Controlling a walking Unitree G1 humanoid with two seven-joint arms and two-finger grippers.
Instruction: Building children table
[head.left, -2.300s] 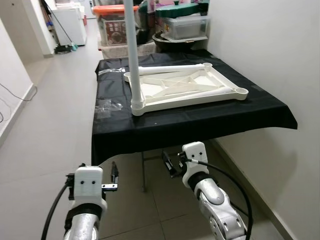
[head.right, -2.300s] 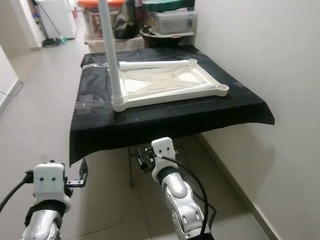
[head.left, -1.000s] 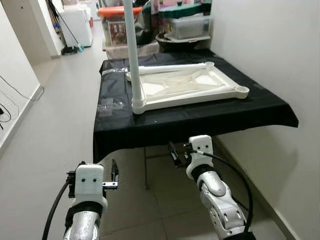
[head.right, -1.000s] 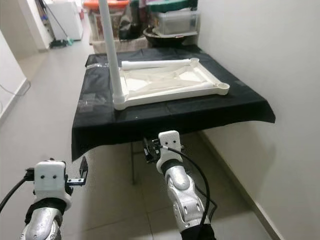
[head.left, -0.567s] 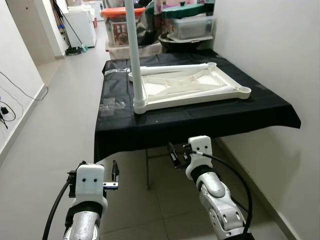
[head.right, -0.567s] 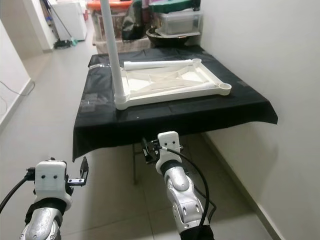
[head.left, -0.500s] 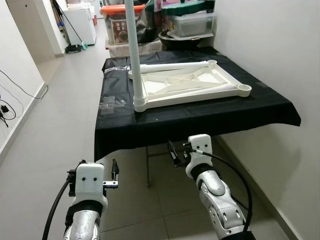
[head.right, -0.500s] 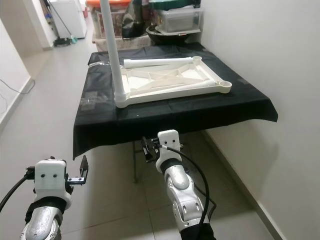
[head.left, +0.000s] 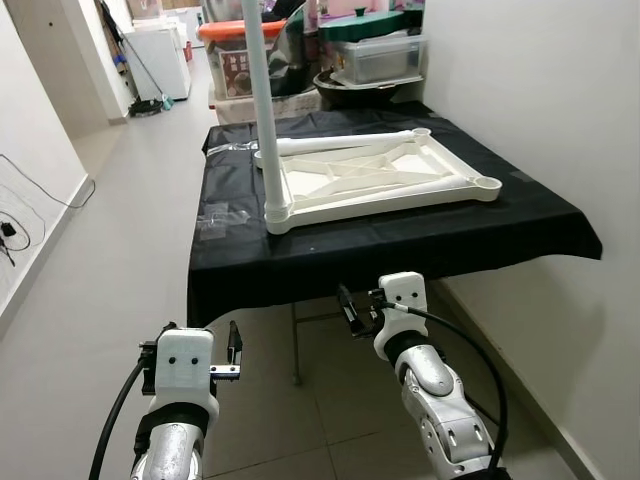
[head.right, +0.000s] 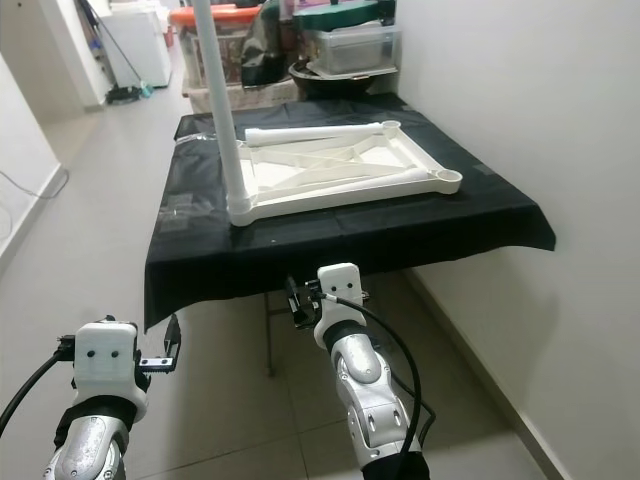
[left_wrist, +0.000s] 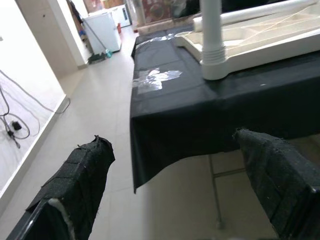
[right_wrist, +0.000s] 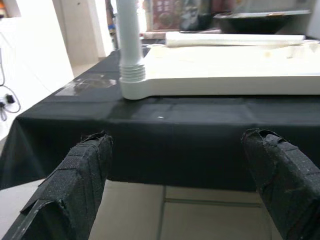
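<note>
A white children's table top (head.left: 400, 185) lies upside down on a table draped in black cloth (head.left: 420, 235). One white leg (head.left: 262, 110) stands upright, screwed into its near-left corner. A second, loose leg (head.left: 340, 143) lies along the far edge. Both my grippers are held level, slightly higher than the cloth's front edge, in front of the table. My left gripper (head.left: 233, 345) is open and holds nothing. My right gripper (head.left: 348, 308), also open and holding nothing, is nearer the cloth's hem. The right wrist view looks at the upright leg (right_wrist: 129, 40) between its fingers (right_wrist: 75, 185).
Small clear plastic bags (head.left: 212, 215) lie on the cloth left of the table top. Storage boxes (head.left: 375, 55) and a dark basin are stacked behind the table. A white wall (head.left: 540, 110) runs along the right. Open tiled floor (head.left: 110, 260) stretches to the left, with a cable near the wall.
The whole picture has shifted slightly, so the camera moved. My right gripper has risen a little since the earliest frame. The table parts lie as before.
</note>
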